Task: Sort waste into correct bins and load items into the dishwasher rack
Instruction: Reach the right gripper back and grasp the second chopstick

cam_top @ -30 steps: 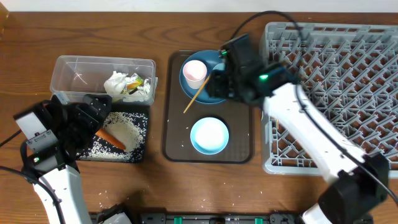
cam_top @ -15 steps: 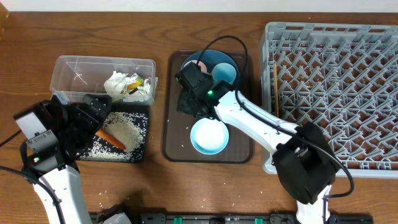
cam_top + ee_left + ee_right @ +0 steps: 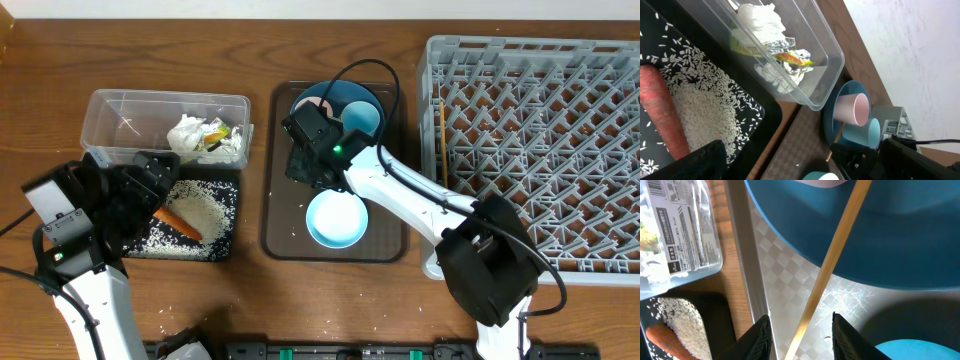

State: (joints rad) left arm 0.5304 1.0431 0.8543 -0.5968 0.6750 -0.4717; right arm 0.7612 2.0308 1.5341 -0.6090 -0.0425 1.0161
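My right gripper [image 3: 305, 160] hangs low over the left part of the brown serving tray [image 3: 285, 235], open. One wooden chopstick [image 3: 840, 245] runs between its fingertips [image 3: 760, 335] with a gap on both sides, leaning on the blue plate [image 3: 335, 105]. Another chopstick [image 3: 441, 125] lies in the grey rack [image 3: 540, 150]. The light blue cup [image 3: 360, 118] and pink cup [image 3: 855, 110] sit on the plate, and the pale bowl [image 3: 337, 218] sits nearer on the tray. My left gripper [image 3: 135, 192] is open over the black tray [image 3: 228, 215], beside the carrot [image 3: 180, 222] and rice [image 3: 198, 205].
The clear box [image 3: 165, 125] behind the black tray holds the crumpled tissue [image 3: 192, 135] and the yellow-green wrapper [image 3: 222, 133]. A few rice grains lie on the table at the black tray's front. The rack fills the right side of the table.
The right arm swung from the plate's right side to the tray's left part and came down over the chopstick, then stayed. The left arm has not moved.
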